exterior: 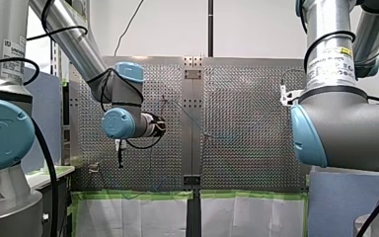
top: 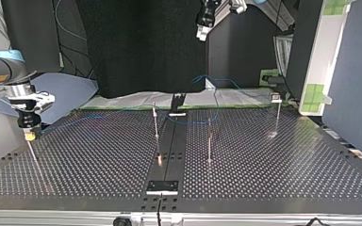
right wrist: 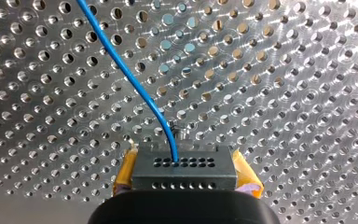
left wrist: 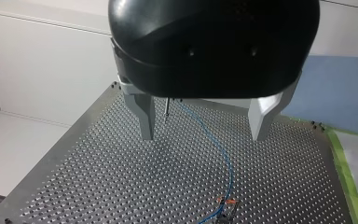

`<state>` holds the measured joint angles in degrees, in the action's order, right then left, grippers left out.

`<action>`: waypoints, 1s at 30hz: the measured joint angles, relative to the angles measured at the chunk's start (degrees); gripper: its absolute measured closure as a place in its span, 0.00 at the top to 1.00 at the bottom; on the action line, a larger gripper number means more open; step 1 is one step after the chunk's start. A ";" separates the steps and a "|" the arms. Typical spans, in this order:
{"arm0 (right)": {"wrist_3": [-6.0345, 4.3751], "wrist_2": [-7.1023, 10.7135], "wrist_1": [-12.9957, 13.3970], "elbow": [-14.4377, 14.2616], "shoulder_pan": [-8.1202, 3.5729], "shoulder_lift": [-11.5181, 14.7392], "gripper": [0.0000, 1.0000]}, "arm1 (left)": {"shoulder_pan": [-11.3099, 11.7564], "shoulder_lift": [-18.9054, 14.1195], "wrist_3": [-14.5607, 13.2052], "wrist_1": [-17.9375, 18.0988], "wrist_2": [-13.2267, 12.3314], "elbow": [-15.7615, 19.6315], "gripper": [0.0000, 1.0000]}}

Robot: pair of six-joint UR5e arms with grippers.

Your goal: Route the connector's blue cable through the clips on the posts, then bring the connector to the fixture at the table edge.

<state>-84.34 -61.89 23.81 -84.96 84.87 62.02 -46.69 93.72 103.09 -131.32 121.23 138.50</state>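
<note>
In the right wrist view a black connector (right wrist: pixel 182 164) sits between the yellow pads (right wrist: pixel 245 173) of my right gripper (right wrist: pixel 185 173), which is shut on it just above the perforated plate. Its blue cable (right wrist: pixel 121 60) leads away ahead of the gripper. At the top view's left, my right gripper (top: pixel 28 134) is low over the table near the side edge. The blue cable (top: pixel 99 114) runs from there toward a thin post (top: pixel 156 123) and a second post (top: pixel 209 141). My left gripper (top: pixel 201 34) hangs high over the far side, open and holding nothing. Its metal fingers (left wrist: pixel 146 122) stand apart above the cable (left wrist: pixel 220 150).
A third post (top: pixel 277 113) stands at the top view's right. A small black fixture (top: pixel 162 187) sits at the near table edge on the centre strip, and another bracket (top: pixel 177 113) at the far edge. Green tape (exterior: pixel 143 195) lines the table edge.
</note>
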 joint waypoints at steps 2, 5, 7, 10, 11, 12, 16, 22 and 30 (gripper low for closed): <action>0.02 0.05 0.03 0.01 0.00 -0.04 0.00 | 0.00 0.00 0.00 0.00 0.00 0.00 1.00; 0.03 0.08 0.01 0.00 -0.01 -0.08 0.00 | 0.00 -0.01 0.00 0.00 0.00 0.00 1.00; 0.05 0.08 -0.02 -0.01 -0.04 -0.13 0.00 | 0.00 -0.01 0.00 0.00 0.01 0.00 1.00; 0.17 0.09 -0.17 -0.02 -0.03 -0.20 0.00 | 0.00 0.00 0.00 -0.01 0.01 0.02 1.00; 0.21 0.10 -0.20 -0.01 -0.03 -0.24 0.00 | 0.00 0.00 0.00 -0.01 0.01 0.01 1.00; 0.25 0.09 -0.39 -0.01 -0.03 -0.28 0.00 | 0.00 0.00 0.00 -0.01 0.01 0.01 1.00; 0.39 0.09 -0.48 0.01 -0.02 -0.47 0.00 | 0.00 -0.02 0.00 -0.05 0.01 0.00 1.00; 0.38 0.08 -0.55 -0.06 -0.03 -0.66 0.00 | 0.01 -0.02 0.00 -0.05 -0.05 0.00 1.00; 0.14 0.09 -0.24 0.00 -0.02 -0.61 0.00 | 0.06 0.00 0.00 -0.07 -0.14 -0.01 1.00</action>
<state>-84.20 -61.80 23.58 -84.96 84.85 61.41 -46.63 93.71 103.09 -131.39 121.09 138.50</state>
